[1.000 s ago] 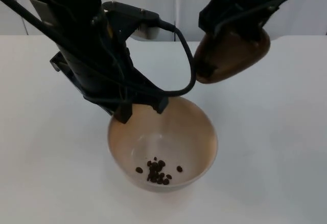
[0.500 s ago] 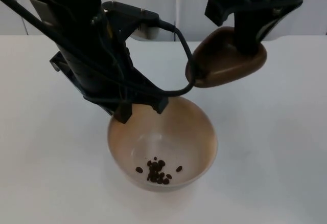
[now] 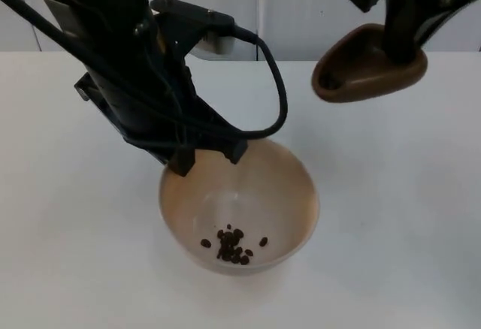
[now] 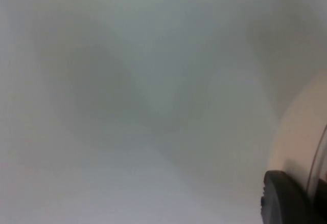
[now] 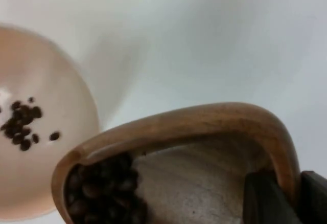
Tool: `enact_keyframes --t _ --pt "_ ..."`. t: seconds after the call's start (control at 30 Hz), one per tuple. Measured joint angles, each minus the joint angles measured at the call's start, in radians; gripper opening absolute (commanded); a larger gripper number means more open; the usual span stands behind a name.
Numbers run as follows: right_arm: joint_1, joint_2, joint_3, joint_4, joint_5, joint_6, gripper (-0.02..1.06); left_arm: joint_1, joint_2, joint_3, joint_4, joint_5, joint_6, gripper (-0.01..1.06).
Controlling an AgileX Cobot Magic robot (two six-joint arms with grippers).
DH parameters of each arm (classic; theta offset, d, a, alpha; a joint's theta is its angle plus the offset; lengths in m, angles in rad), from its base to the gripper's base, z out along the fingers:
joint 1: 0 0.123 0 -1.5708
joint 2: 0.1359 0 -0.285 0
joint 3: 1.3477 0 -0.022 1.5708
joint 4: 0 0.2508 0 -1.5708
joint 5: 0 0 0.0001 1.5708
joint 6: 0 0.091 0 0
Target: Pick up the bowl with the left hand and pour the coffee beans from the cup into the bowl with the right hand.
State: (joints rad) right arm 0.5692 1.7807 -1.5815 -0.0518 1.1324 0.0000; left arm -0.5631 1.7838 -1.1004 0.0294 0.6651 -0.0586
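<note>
Top view: right gripper (image 3: 403, 40), clamped on the cup (image 3: 368, 66), has withdrawn from the bowl (image 3: 239, 207) gripped by left gripper (image 3: 207, 155); beans (image 5: 102, 193) remain, pouring incomplete.

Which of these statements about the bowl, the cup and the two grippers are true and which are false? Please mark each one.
1. The bowl contains some coffee beans. True.
2. The wooden cup is empty. False: the right wrist view shows beans inside it.
3. The left gripper grips the bowl at its far rim. True.
4. The right gripper holds the cup directly above the bowl. False: the cup is off to the bowl's far right side.
5. Beans lie spilled on the table. False: none are visible there.
</note>
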Motion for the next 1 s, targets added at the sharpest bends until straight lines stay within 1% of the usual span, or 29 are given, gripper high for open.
enact_keyframes --t 0.03,0.13,0.17,0.3,0.33,0.47,0.5,0.53,0.57,0.67,0.7,0.73,0.77,0.93,1.0 --pt "-0.013 0.000 0.000 0.000 -0.005 0.000 0.00 0.010 0.000 0.000 0.000 -0.001 0.002 0.00" --pt "-0.050 -0.002 0.022 0.000 -0.034 0.000 0.00 0.085 0.000 0.000 -0.035 -0.004 0.023 0.00" --pt "-0.050 -0.002 0.022 0.000 -0.034 0.000 0.00 0.085 0.000 0.000 -0.035 -0.004 0.023 0.00" --pt "-0.090 -0.002 0.100 0.002 -0.094 0.000 0.00 0.194 0.000 0.000 -0.181 -0.004 0.126 0.00" --pt "-0.090 -0.002 0.100 0.002 -0.094 0.000 0.00 0.194 0.000 0.000 -0.181 -0.004 0.126 0.00" --pt "-0.133 -0.004 0.205 0.028 -0.183 0.000 0.00 0.280 0.000 0.000 -0.305 -0.006 0.212 0.00" --pt "-0.142 -0.004 0.228 0.033 -0.213 0.006 0.00 0.289 0.000 0.000 -0.314 -0.006 0.220 0.00" --pt "-0.142 -0.004 0.228 0.033 -0.213 0.006 0.00 0.289 0.000 0.000 -0.314 -0.006 0.220 0.00" --pt "-0.148 -0.004 0.255 0.035 -0.244 0.011 0.00 0.300 0.000 0.002 -0.324 -0.010 0.226 0.00" --pt "-0.150 -0.004 0.321 0.037 -0.333 0.053 0.00 0.316 0.000 0.042 -0.345 -0.052 0.234 0.00" --pt "-0.150 -0.004 0.321 0.037 -0.333 0.053 0.00 0.316 0.000 0.042 -0.345 -0.052 0.234 0.00" --pt "-0.150 -0.004 0.348 0.037 -0.376 0.072 0.00 0.319 0.000 0.067 -0.355 -0.083 0.234 0.00" --pt "-0.150 -0.004 0.360 0.035 -0.395 0.085 0.00 0.319 0.000 0.085 -0.361 -0.104 0.234 0.00" --pt "-0.150 -0.004 0.403 0.035 -0.456 0.116 0.00 0.319 0.000 0.133 -0.378 -0.160 0.234 0.00" --pt "-0.150 -0.004 0.409 0.035 -0.461 0.122 0.00 0.319 0.000 0.141 -0.380 -0.169 0.234 0.00"
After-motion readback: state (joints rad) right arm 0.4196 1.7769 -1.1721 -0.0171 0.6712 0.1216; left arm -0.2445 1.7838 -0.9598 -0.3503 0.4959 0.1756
